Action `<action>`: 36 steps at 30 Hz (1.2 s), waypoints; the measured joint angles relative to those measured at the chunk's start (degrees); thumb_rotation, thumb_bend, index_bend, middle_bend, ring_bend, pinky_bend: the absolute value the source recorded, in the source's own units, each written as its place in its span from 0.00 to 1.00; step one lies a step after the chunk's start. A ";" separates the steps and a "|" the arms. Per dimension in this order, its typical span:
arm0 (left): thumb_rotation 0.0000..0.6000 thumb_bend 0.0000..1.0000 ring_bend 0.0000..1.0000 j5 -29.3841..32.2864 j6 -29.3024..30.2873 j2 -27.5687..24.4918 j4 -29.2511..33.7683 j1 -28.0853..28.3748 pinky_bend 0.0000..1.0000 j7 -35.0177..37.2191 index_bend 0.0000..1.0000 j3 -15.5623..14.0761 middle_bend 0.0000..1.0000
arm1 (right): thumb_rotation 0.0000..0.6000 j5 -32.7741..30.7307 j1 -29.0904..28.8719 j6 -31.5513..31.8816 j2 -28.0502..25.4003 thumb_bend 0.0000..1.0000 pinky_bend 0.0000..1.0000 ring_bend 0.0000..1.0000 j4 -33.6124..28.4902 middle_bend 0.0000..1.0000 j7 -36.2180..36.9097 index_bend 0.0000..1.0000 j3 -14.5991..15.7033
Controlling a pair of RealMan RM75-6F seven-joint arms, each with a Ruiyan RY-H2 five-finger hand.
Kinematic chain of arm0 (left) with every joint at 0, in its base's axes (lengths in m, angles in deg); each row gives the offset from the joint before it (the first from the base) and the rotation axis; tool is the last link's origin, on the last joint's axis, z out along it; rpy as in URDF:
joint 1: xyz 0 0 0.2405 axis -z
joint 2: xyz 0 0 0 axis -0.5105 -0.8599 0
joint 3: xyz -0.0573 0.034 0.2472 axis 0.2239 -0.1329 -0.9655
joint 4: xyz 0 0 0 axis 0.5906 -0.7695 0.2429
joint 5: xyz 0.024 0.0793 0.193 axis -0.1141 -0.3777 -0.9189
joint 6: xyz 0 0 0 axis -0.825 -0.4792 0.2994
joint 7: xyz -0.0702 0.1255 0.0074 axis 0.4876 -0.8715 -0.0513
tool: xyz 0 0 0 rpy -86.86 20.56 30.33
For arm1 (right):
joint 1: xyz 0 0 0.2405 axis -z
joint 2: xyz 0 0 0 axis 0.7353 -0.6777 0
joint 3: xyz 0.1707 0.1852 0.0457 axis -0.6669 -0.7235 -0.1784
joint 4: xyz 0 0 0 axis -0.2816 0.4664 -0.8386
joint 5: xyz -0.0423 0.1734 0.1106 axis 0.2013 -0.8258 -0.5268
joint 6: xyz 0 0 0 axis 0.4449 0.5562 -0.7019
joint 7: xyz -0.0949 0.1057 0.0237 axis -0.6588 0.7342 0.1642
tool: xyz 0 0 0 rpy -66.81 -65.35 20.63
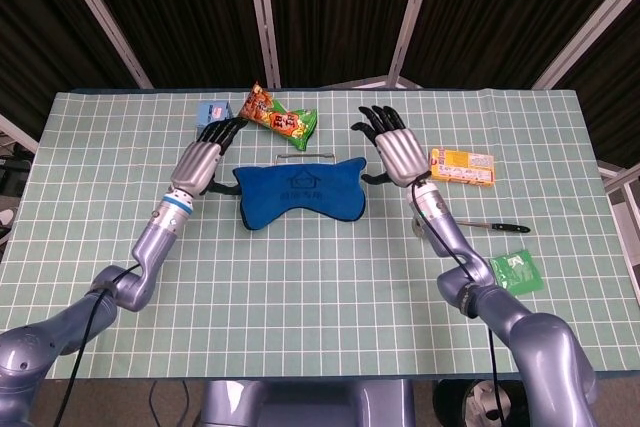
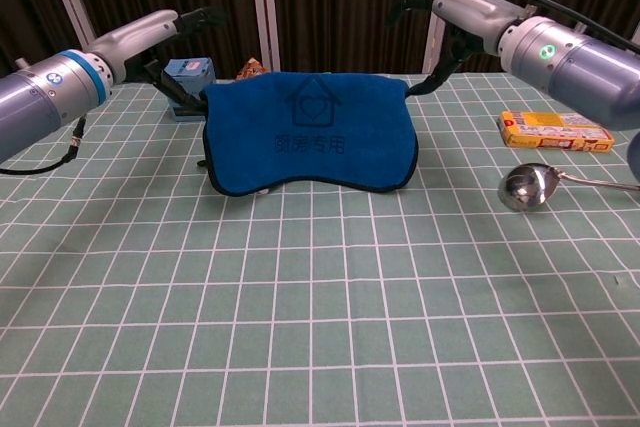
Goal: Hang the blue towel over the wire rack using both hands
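The blue towel (image 1: pixel 300 190) (image 2: pixel 310 140) with a house print slopes down toward me and covers most of the wire rack. Only a thin bar of the rack (image 1: pixel 305 156) shows, just behind the towel's far edge. My left hand (image 1: pixel 203 159) (image 2: pixel 160 32) hovers beside the towel's left end with fingers spread and nothing in it. My right hand (image 1: pixel 396 151) (image 2: pixel 455 5) hovers off the right end, also spread and holding nothing. Its thumb hangs near the towel's right corner.
A blue box (image 1: pixel 211 112) (image 2: pixel 188 73) and a snack bag (image 1: pixel 283 119) lie behind the rack. On the right are a yellow box (image 1: pixel 462 167) (image 2: pixel 555 130), a ladle (image 2: pixel 526 187) and a green packet (image 1: pixel 516 273).
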 measured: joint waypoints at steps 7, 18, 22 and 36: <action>1.00 0.10 0.00 0.99 -0.33 -2.08 0.95 -0.89 0.00 -2.18 0.00 0.41 0.00 | 1.00 -0.86 0.62 -0.83 -1.50 0.00 0.00 0.00 -2.77 0.00 -2.93 0.17 -0.26; 1.00 0.09 0.00 1.34 0.02 -8.34 4.05 -4.28 0.00 -3.29 0.00 -0.50 0.00 | 1.00 -0.30 3.76 0.81 -7.59 0.00 0.00 0.00 -12.06 0.00 -7.02 0.16 0.98; 1.00 0.09 0.00 1.05 2.28 -11.48 6.88 -6.24 0.00 -3.23 0.00 -0.77 0.00 | 1.00 0.24 5.80 2.90 -11.26 0.00 0.00 0.00 -17.68 0.00 -9.06 0.16 1.61; 1.00 0.09 0.00 0.95 12.29 -25.82 28.79 -15.44 0.00 -12.47 0.00 -2.03 0.00 | 1.00 1.86 18.23 16.14 -26.45 0.00 0.00 0.00 -37.29 0.00 -15.96 0.12 4.71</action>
